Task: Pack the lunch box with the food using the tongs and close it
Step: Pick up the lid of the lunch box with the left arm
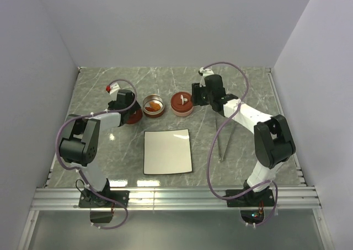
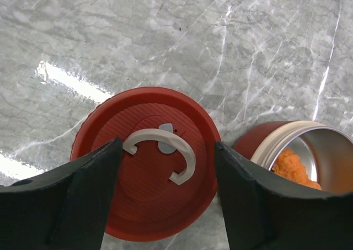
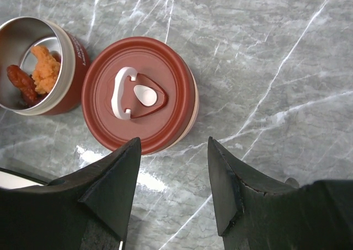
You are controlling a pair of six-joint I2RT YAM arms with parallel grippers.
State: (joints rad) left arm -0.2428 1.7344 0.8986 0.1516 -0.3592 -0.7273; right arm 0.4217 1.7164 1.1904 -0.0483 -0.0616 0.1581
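Left wrist: left gripper (image 2: 168, 150) is hovering released over red lid (image 2: 110, 123).
Right gripper (image 3: 174, 143) is hanging released beside lidded container (image 3: 165, 62).

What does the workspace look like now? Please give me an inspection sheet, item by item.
Surface: marble table; no spills seen.
Job's things: open tin holds food; second tin has its lid on; loose lid lies beside the open tin; tongs lie on the table right of the plate; no food seen on the plate.
Clutter: nothing seen.
Grippers: left gripper open, fingers either side of the loose lid's handle, contact unclear; right gripper open over the table beside the second tin, holding nothing.
Cables: a looping cable on each arm; the right one passes near the tongs.
Surroundings: plain walls; metal rail at the near edge.
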